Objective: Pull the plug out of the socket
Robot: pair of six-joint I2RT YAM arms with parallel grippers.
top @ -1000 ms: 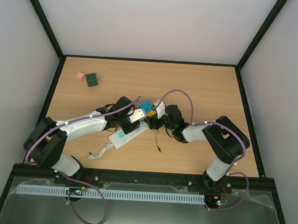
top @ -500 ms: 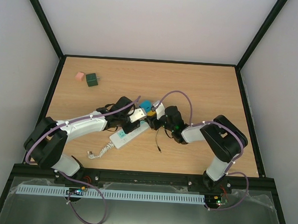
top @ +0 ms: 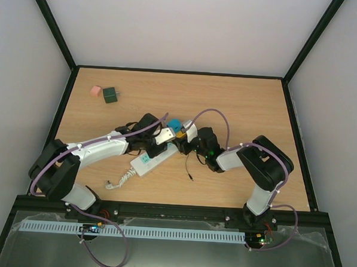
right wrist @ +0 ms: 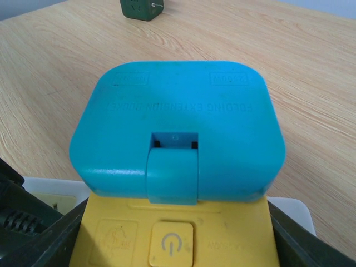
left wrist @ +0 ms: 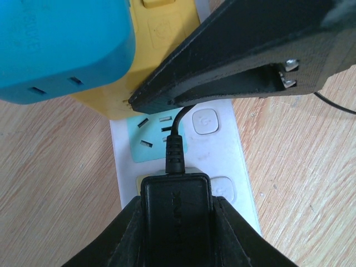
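The white power strip [top: 146,162] lies diagonally mid-table, with pastel outlet faces showing in the left wrist view [left wrist: 245,183]. My left gripper [top: 164,139] is shut on a black plug [left wrist: 175,217] that sits over a pale yellow outlet; its fingers [left wrist: 125,233] press both sides of the plug. The plug's thin black cord [top: 189,167] trails toward the front. My right gripper [top: 186,143] is shut around a yellow adapter block [right wrist: 233,233] with a power button, which sits on the strip's far end. A blue adapter [right wrist: 178,105] sits on top of the yellow block.
A dark green adapter [top: 110,94] and a pink cube [top: 95,91] sit at the far left. The strip's coiled white cord [top: 122,178] lies toward the near edge. Black frame rails border the table.
The right arm's elbow has shifted slightly left and the purple cable loop above it has moved. Both grippers and the strip stay put.
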